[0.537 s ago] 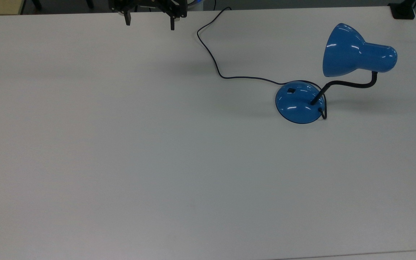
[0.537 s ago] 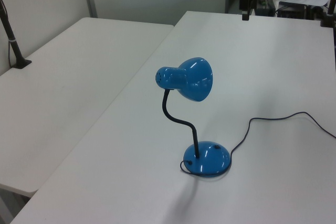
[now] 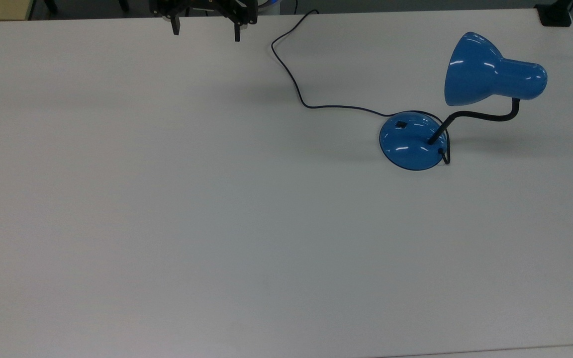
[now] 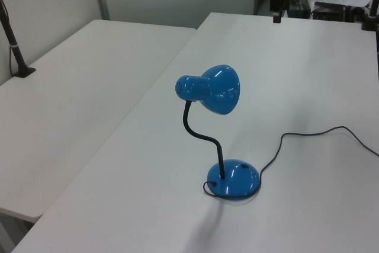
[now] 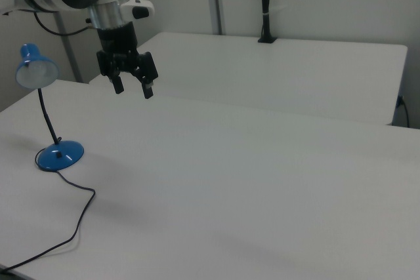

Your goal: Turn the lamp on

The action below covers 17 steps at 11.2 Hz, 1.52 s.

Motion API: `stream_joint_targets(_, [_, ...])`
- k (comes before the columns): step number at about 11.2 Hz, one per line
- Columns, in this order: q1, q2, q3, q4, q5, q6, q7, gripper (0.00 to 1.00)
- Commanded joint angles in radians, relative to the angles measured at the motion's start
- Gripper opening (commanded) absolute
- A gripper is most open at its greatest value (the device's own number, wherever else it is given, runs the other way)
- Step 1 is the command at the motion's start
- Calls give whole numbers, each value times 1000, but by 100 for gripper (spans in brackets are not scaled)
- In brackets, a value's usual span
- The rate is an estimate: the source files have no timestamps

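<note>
While the gripper (image 5: 133, 88) hangs with fingers apart above the white table (image 3: 167, 199), well away, the lamp (image 3: 412, 139) stands unlit; no writing is legible.

Blue lamp (image 3: 465, 99) at the top view's right on a white table (image 3: 192, 223), shade facing left, black cord (image 3: 291, 79) trailing to the far edge, gripper (image 3: 206, 31) spread wide, far left of it.

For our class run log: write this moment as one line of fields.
phase: approach not begun | end effector: open, raised, apart from lamp | switch: untouched | shade: unlit | cord: slack on table
</note>
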Motion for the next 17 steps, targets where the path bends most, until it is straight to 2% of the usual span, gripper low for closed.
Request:
stream_joint_targets(1, [9,-12,-16,-14,24,-1,1,100])
stream_joint_targets(3, [6,-14,-22,-13,24,-6,1,100])
stream_joint_targets(4, [5,-14,-22,-14,24,-7,-8,90])
stream_joint_targets(5, [5,-14,-24,-14,24,-15,-61,57])
stream_joint_targets(6, [3,-12,-25,-14,32,-19,-148,14])
stream_joint_targets(7, [0,-14,-27,-14,47,-21,-186,0])
stream_joint_targets(12, [3,-5,-27,-17,47,-12,-207,0])
stream_joint_targets(15, [40,37,1,-48,50,17,-405,0])
stream_joint_targets(17, [112,26,25,-205,52,214,-445,0])
